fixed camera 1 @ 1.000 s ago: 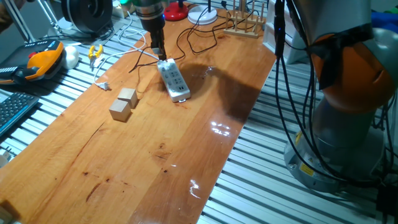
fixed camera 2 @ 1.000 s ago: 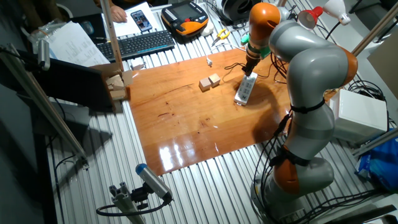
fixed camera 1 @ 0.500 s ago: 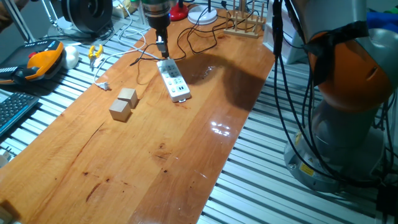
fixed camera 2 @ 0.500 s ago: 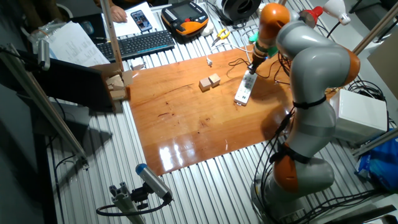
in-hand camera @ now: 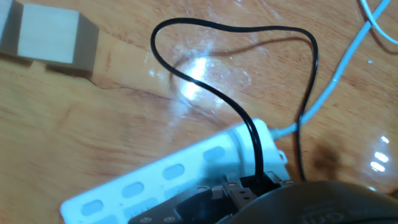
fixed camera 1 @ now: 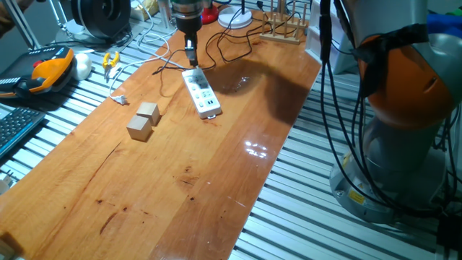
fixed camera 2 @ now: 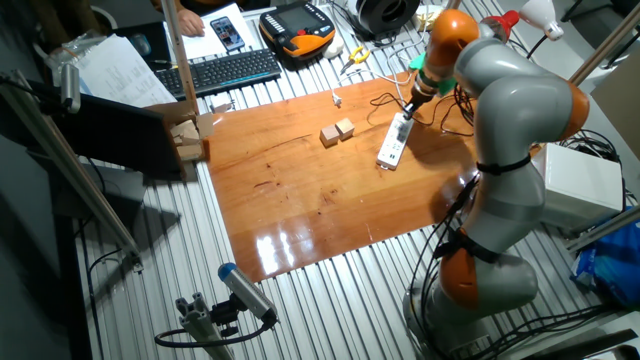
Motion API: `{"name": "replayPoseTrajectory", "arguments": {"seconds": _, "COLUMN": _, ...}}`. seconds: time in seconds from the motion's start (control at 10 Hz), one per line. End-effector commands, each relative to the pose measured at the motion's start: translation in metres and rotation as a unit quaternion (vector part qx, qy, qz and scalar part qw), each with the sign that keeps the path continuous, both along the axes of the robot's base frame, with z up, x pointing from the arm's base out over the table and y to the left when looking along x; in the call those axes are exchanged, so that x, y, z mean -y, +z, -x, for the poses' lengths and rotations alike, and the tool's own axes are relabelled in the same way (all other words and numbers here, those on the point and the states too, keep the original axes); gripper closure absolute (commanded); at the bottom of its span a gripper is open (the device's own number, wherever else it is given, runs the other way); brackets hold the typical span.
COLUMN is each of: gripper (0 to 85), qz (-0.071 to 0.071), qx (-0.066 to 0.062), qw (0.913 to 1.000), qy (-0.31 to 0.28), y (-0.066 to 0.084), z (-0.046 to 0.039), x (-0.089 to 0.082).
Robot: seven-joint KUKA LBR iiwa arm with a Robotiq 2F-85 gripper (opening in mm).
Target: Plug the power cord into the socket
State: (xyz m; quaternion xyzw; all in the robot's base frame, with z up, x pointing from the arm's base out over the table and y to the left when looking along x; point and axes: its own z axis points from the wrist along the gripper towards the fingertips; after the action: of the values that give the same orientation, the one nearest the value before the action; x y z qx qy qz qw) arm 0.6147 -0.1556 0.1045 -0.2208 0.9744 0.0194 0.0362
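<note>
The white power strip [fixed camera 1: 200,93] lies on the wooden table, also in the other fixed view [fixed camera 2: 393,146] and low in the hand view [in-hand camera: 168,183]. My gripper [fixed camera 1: 190,52] hangs over its far end, seen also in the other fixed view [fixed camera 2: 411,103]. In the hand view the thin black power cord [in-hand camera: 205,87] loops over the table and runs down into my gripper [in-hand camera: 252,186], right above the strip's end. The jaws look closed around the small black plug [in-hand camera: 258,180], which is mostly hidden. The cord also shows left of the gripper [fixed camera 1: 164,68].
Two tan wooden cubes [fixed camera 1: 144,120] sit left of the strip, one also in the hand view [in-hand camera: 53,40]. A white cable with a grey connector [fixed camera 1: 121,99] lies near the table's left edge. Tools, a pendant [fixed camera 1: 50,68] and black cables crowd the back.
The gripper has moved a little toward the far end of the strip and the arm has swung to the right. The strip and the cubes stay in place.
</note>
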Motion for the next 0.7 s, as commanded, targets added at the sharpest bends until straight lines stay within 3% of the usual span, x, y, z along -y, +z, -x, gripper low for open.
{"name": "replayPoseTrajectory", "arguments": {"seconds": 0.0, "gripper": 85.0, "qz": -0.001, "qx": 0.001, "qw": 1.0, "qy": 0.001, "y": -0.003, "z": 0.0017, "x": -0.003}}
{"name": "replayPoseTrajectory", "arguments": {"seconds": 0.3, "gripper": 85.0, "qz": -0.018, "qx": 0.006, "qw": 0.9998, "qy": 0.0, "y": -0.013, "z": 0.0051, "x": -0.001}}
{"name": "replayPoseTrajectory", "arguments": {"seconds": 0.5, "gripper": 85.0, "qz": -0.032, "qx": 0.017, "qw": 0.9993, "qy": -0.001, "y": -0.017, "z": 0.0036, "x": 0.0}}
{"name": "replayPoseTrajectory", "arguments": {"seconds": 0.6, "gripper": 85.0, "qz": -0.032, "qx": 0.023, "qw": 0.9992, "qy": -0.001, "y": -0.018, "z": 0.0028, "x": 0.0}}
